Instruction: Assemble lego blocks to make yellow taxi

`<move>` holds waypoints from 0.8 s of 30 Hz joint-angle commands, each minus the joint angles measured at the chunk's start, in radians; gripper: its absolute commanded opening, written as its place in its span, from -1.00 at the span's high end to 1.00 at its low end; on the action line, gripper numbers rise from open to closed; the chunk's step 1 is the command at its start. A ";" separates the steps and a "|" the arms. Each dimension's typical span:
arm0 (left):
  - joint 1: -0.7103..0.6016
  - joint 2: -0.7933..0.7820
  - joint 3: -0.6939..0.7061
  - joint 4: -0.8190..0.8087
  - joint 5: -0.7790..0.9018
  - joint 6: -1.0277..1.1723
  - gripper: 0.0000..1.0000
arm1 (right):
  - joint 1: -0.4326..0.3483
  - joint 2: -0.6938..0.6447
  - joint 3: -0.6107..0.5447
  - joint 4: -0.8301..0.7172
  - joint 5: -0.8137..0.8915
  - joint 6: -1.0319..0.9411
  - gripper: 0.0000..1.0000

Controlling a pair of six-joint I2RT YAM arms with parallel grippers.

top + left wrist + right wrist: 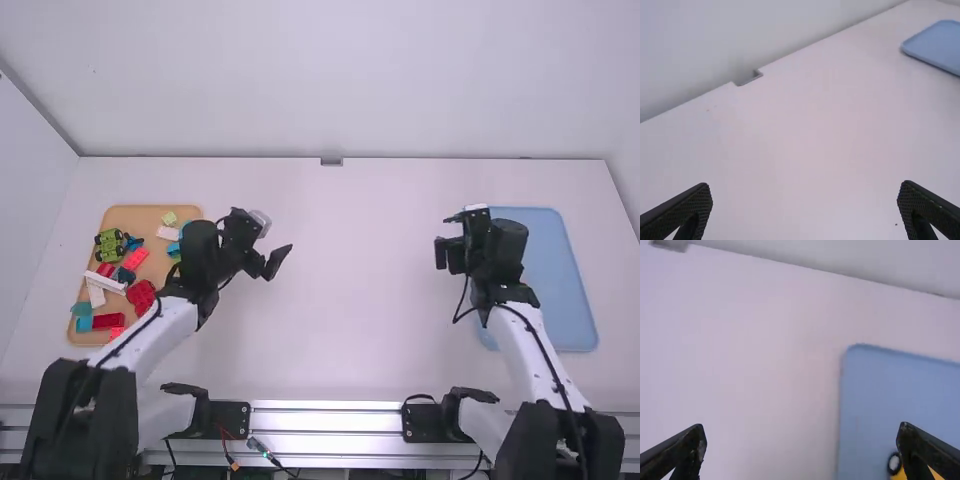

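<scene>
Clock read on high view, 12 away from camera. Left gripper [273, 262]: jaws wide apart, nothing between them, above the table [350, 300], at 3 o'clock from the wooden tray [185, 211]. Right gripper [449, 254]: jaws wide apart too, nothing between them, at 9 o'clock from the blue tray [562, 280].

Yellow piece [900, 474] with black-and-white wheel [894, 463]: on the blue tray, partly hidden behind one right finger in right wrist view. Contact with that finger: none. Which way it points, and its long axis: can't tell, too little shows.

Loose blocks on wooden tray: green wheeled piece [110, 247] at the 10 o'clock side; pale yellow-green block [169, 218] near the 12 o'clock end; coral block [135, 259], long axis about 1 to 7; white bar [105, 282], long axis about 10 to 4; red block [108, 321] near the 6 o'clock end, long axis about 3 to 9, teal block [82, 310] just beside at its 10 o'clock. Red cluster [141, 296] at the 4 o'clock side. Blue tray long axis nearly 12 to 6.
</scene>
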 commanded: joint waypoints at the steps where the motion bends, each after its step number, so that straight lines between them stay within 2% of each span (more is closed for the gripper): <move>1: -0.042 -0.100 -0.007 -0.059 -0.193 -0.021 -0.98 | 0.082 -0.031 0.015 -0.019 0.042 0.005 -0.98; 6: -0.100 -0.251 -0.007 -0.193 -0.222 -0.021 -0.98 | 0.242 -0.047 0.015 -0.038 0.041 0.004 -0.98; 11: -0.102 -0.371 -0.007 -0.270 -0.223 -0.095 -0.98 | 0.367 -0.047 0.015 -0.037 0.047 0.002 -0.98; 12: -0.102 -0.371 -0.007 -0.270 -0.223 -0.095 -0.98 | 0.367 -0.047 0.015 -0.037 0.047 0.002 -0.98; 16: -0.103 -0.443 -0.007 -0.318 -0.223 -0.159 -0.98 | 0.455 -0.047 0.015 -0.035 0.118 0.001 -0.98; 19: -0.101 -0.469 -0.010 -0.349 -0.225 -0.145 -0.97 | 0.496 -0.049 0.012 -0.033 0.155 0.003 -0.97; 24: -0.040 -0.530 -0.071 -0.374 -0.286 -0.206 -0.85 | 0.437 -0.108 -0.046 -0.004 0.111 0.062 -0.86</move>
